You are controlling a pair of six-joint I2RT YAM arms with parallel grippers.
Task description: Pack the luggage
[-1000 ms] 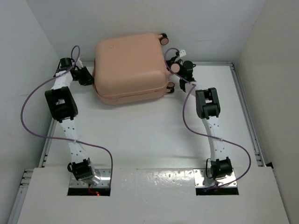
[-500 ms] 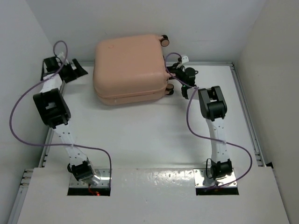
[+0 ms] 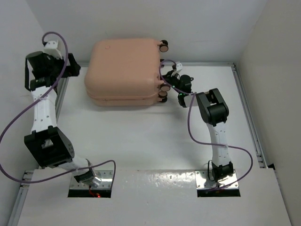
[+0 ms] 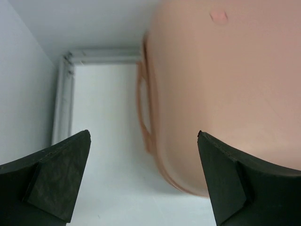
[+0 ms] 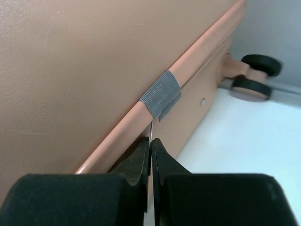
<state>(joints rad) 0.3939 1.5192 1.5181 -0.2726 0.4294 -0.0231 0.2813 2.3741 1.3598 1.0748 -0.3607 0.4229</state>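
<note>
The luggage [image 3: 122,66], a peach-pink hard-shell suitcase, lies flat and closed at the back of the table, wheels [image 3: 163,45] to the right. My left gripper [image 3: 72,66] hangs open just off its left side; in the left wrist view the shell [image 4: 225,84] and its side handle [image 4: 143,108] show beyond the spread left gripper [image 4: 143,135], which holds nothing. My right gripper [image 3: 165,81] is at the wheel end. Up close the right gripper [image 5: 151,140] is shut on a thin silvery tab hanging from the seam under a grey tape patch [image 5: 162,94].
White walls close in the table at the back and both sides. A raised rail [image 3: 244,108] runs along the right edge and another [image 4: 63,103] along the left. Two peach-and-black wheels [image 5: 256,75] stick out near my right gripper.
My left gripper has opened and drawn away to the left, its arm swinging out towards the wall. The luggage has slid a little leftwards, and the right gripper has followed it, still shut.
</note>
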